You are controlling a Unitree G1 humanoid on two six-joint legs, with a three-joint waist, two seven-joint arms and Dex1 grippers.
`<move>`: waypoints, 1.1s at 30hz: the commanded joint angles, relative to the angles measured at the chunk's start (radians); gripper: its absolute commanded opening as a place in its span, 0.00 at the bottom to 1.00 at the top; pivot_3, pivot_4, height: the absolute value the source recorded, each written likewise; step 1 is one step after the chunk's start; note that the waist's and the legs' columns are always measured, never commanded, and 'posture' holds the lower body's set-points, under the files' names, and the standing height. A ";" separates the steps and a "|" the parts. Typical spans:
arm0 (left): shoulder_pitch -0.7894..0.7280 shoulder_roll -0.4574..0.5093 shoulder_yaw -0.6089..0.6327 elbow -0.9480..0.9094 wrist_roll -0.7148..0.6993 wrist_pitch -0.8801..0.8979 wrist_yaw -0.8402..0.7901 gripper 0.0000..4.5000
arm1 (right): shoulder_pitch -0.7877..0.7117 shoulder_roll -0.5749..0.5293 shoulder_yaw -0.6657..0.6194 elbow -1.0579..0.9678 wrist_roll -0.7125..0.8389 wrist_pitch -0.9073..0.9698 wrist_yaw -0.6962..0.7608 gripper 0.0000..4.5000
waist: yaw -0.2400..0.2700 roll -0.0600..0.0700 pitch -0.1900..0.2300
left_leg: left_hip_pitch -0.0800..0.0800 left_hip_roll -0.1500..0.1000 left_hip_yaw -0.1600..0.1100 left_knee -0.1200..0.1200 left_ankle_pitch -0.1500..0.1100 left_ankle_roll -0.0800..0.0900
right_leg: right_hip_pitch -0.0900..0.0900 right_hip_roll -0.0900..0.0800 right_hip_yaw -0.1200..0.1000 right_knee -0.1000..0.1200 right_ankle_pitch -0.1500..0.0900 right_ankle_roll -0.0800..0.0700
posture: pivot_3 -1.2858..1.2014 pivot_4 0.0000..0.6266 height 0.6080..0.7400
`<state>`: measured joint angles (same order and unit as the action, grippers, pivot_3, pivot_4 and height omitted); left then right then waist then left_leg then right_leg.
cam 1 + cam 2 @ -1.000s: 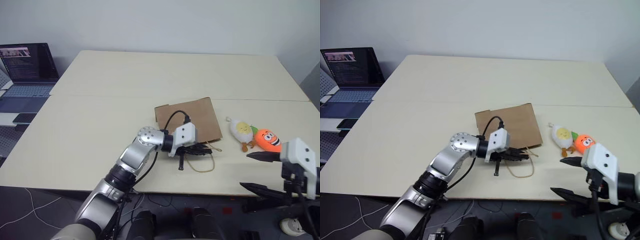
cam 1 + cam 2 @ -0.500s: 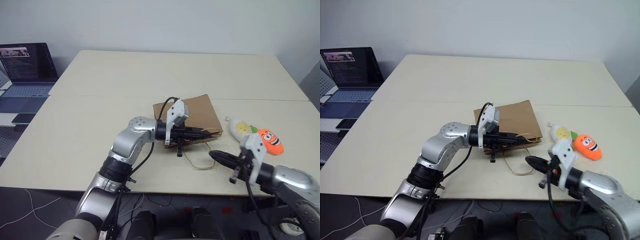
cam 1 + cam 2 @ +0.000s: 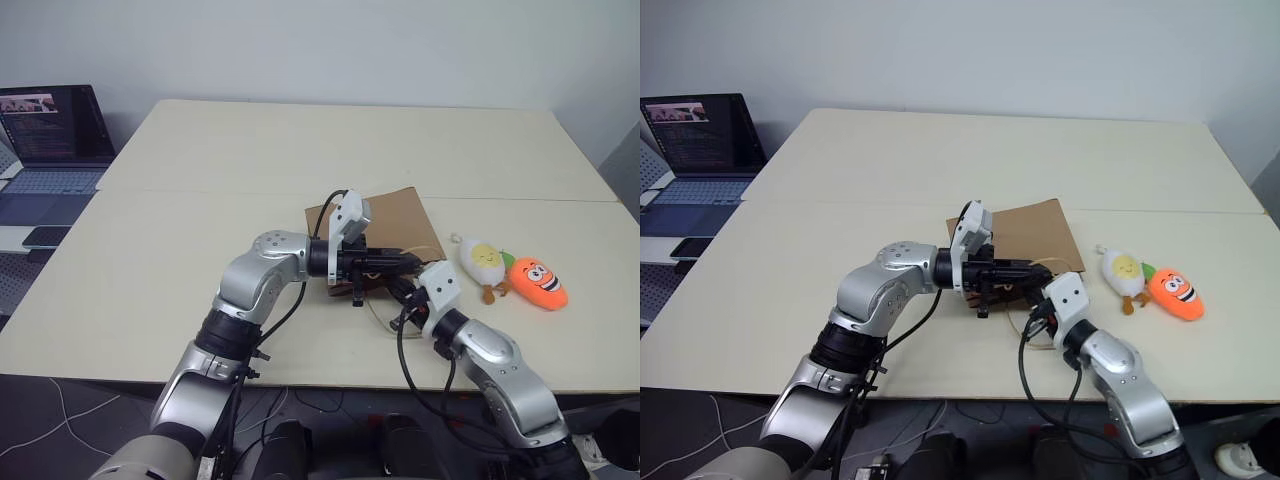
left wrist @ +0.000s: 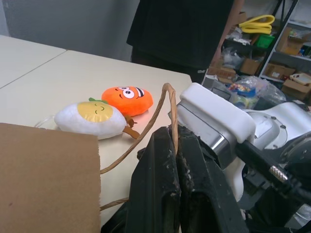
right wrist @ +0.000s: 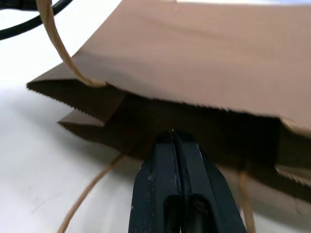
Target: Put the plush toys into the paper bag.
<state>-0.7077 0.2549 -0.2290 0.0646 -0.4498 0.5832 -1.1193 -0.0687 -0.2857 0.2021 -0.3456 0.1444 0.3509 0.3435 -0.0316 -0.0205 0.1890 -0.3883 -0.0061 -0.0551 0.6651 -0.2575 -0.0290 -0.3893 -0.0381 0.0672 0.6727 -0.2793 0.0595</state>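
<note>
Your left gripper [image 3: 400,262] has its jaws clamped on a tan twisted-cord handle [image 4: 154,119] of the flat brown kraft paper bag [image 3: 385,232], lifting the near, open edge slightly off the pale tabletop [image 3: 200,250]. Your right gripper [image 5: 173,141] sits with its jaws pressed fully together and empty, tips right at the bag's serrated mouth. The risk, as I judge it: the thin paper creases easily, so shut jaws pushed in could crumple or tear the rim rather than spread it, and the cord could slip or pull the light bag sideways. The two plush toys lie on the tabletop just beside the bag's right side, touching each other: a soft white egg with a yellow face [image 3: 484,260] and a fuzzy orange carrot with a cartoon face [image 3: 537,282].
</note>
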 commanded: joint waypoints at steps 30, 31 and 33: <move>-0.322 0.043 0.250 0.063 -0.049 -0.077 0.182 0.00 | -0.098 0.272 0.036 0.420 -0.160 -0.204 -0.119 0.00 | -0.018 -0.001 -0.001 | 0.005 0.000 -0.001 -0.003 0.000 0.000 | 0.001 0.000 0.001 0.002 0.000 0.000 | 0.52 0.24 1.00; -0.321 0.045 0.248 0.060 -0.048 -0.079 0.185 0.00 | -0.099 0.271 0.034 0.419 -0.159 -0.202 -0.118 0.00 | -0.018 -0.001 -0.001 | 0.005 0.000 -0.001 -0.003 0.000 0.000 | 0.001 0.000 0.001 0.002 0.000 0.000 | 0.52 0.24 1.00; -0.298 0.052 0.238 0.043 -0.042 -0.080 0.185 0.00 | -0.105 0.265 0.025 0.416 -0.157 -0.196 -0.113 0.00 | -0.019 -0.001 -0.001 | 0.005 0.000 -0.001 -0.003 0.000 0.000 | 0.001 0.000 0.001 0.002 0.000 0.000 | 0.52 0.24 1.00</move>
<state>-0.9994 0.2944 0.0070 0.1557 -0.4927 0.5227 -0.9396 -0.1889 -0.0192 0.2242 0.0541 -0.0166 0.1253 0.2180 -0.0508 -0.0213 0.1884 -0.3835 -0.0057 -0.0561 0.6620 -0.2576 -0.0294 -0.3883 -0.0377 0.0683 0.6741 -0.2792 0.0593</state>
